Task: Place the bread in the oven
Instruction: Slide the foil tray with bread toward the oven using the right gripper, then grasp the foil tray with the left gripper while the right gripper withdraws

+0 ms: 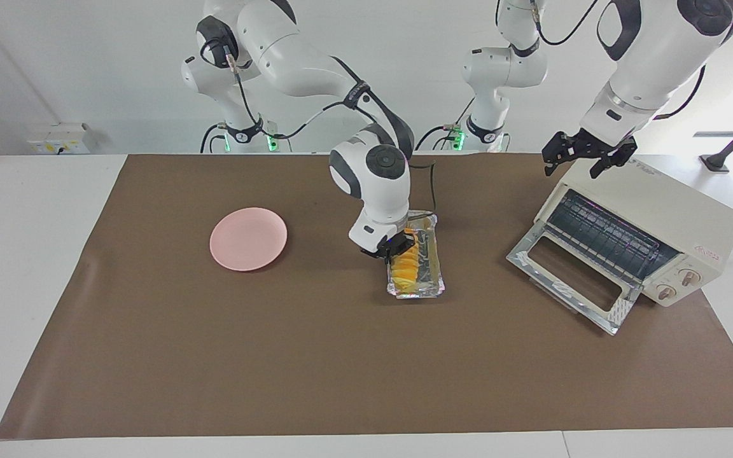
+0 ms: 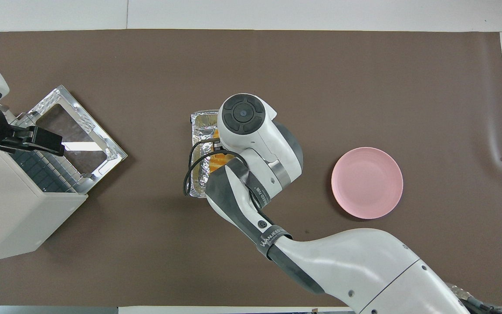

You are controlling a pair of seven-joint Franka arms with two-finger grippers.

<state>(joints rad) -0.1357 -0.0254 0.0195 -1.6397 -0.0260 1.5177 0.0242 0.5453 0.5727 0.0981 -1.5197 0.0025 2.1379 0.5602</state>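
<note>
Facing view: the right arm reaches out to the middle of the counter [image 1: 150, 356]. The right end effector [image 1: 394, 249] points down, its fingers closed narrowly on the side edge of a foil tray. The bread lies lengthwise in the tray [image 1: 435, 257]; whether the tray rests on the counter or hangs just above it cannot be told. A pink plate [image 1: 249, 238] sits well apart from the tray, toward the right arm's end. The oven [image 1: 659, 219] stands at the left arm's end, its glass door [image 1: 567, 280] dropped open and the wire rack showing. The left end effector [image 1: 588, 154] hangs over the oven's top edge, fingers spread wide and holding nothing.

Overhead view: the right arm's wrist covers most of the foil tray [image 2: 199, 120], and only a sliver of the bread [image 2: 219, 156] shows under it. The pink plate [image 2: 367, 182] lies beside the arm. The left end effector [image 2: 37, 140] hovers over the oven [image 2: 15, 218], above its open mouth by the door [image 2: 81, 144].
</note>
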